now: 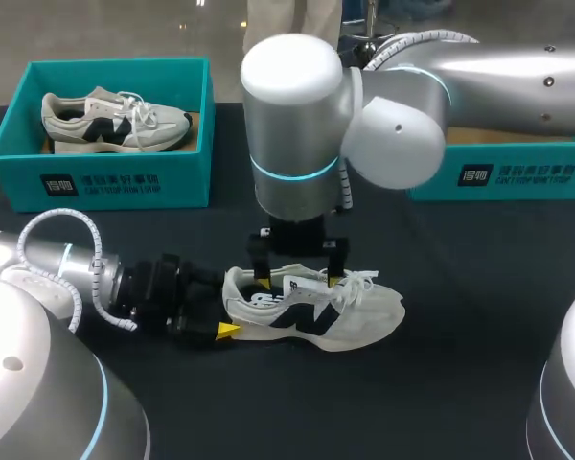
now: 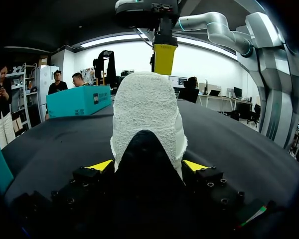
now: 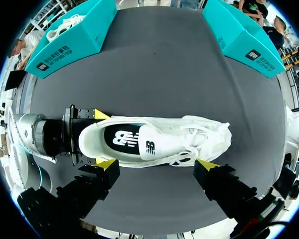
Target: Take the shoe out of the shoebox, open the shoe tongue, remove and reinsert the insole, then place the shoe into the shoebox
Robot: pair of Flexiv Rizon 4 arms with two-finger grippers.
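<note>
The white shoe (image 1: 316, 311) with dark side markings is laid on its sole on the black worktop (image 1: 460, 383), outside any box, with its toe turned toward the right arm's side. In the right wrist view a dark insole (image 3: 120, 139) is seen inside the opening, with the tongue (image 3: 152, 145) and the white laces (image 3: 202, 135) ahead of it toward the toe.

The heel is gripped from both sides by the fingers of the left gripper (image 2: 148, 167), whose yellow tips are pressed against the white heel fabric. The arm is brought in low along the worktop from the left.

The right gripper (image 3: 157, 164) is held above the shoe, pointing down over the opening and tongue. Its fingers are spread wide along the shoe's length and nothing is held between them.

At the far left of the worktop a teal shoebox (image 1: 115, 182) is set, well apart from the shoe, and a second shoe (image 1: 115, 120) is lying inside it. Another teal shoebox (image 1: 517, 177) is placed at the far right, partly hidden behind the right arm.
</note>
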